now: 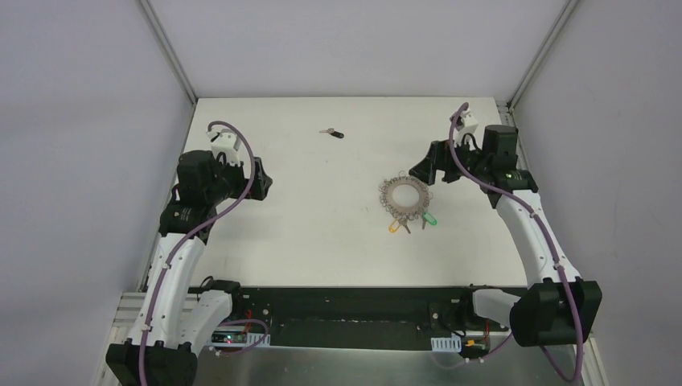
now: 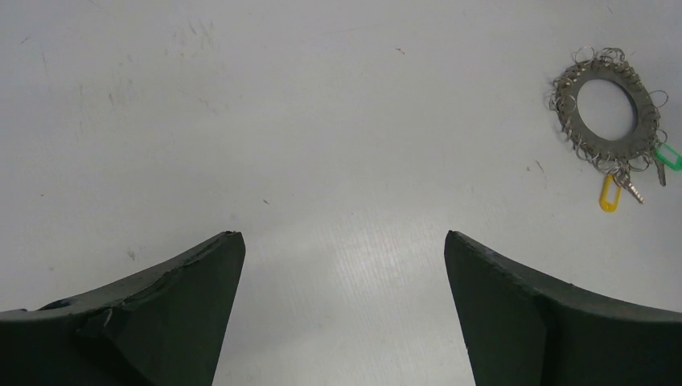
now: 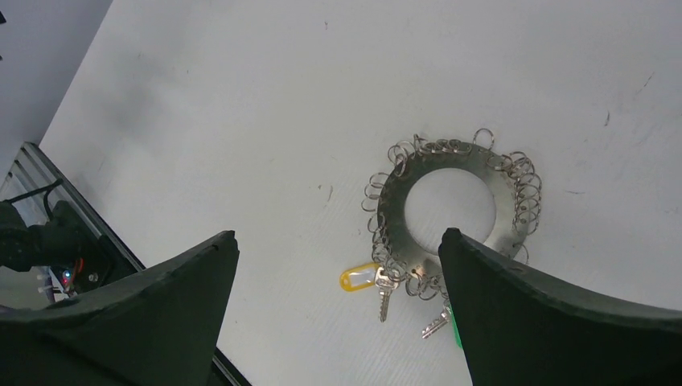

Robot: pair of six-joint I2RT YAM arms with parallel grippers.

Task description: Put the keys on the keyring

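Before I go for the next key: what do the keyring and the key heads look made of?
The keyring looks like grey metal: a flat dull band fringed with thin glinting wire loops. The yellow head and green head are probably plastic, going by their bright saturated colour and smooth surface. Their blades look like silvery metal, with teeth. The black key is too small to judge.

White arm links (image 1: 183,261) with black joints (image 1: 197,173) — purple cables (image 1: 228,123) running alongside each.

A white table (image 1: 306,241) — lightly scuffed (clearest from the wrist views) — sits between grey walls (image 1: 80,121). Aluminium rails (image 1: 167,50) rise from its far corners; a black bar (image 1: 354,307) lies along its near edge.
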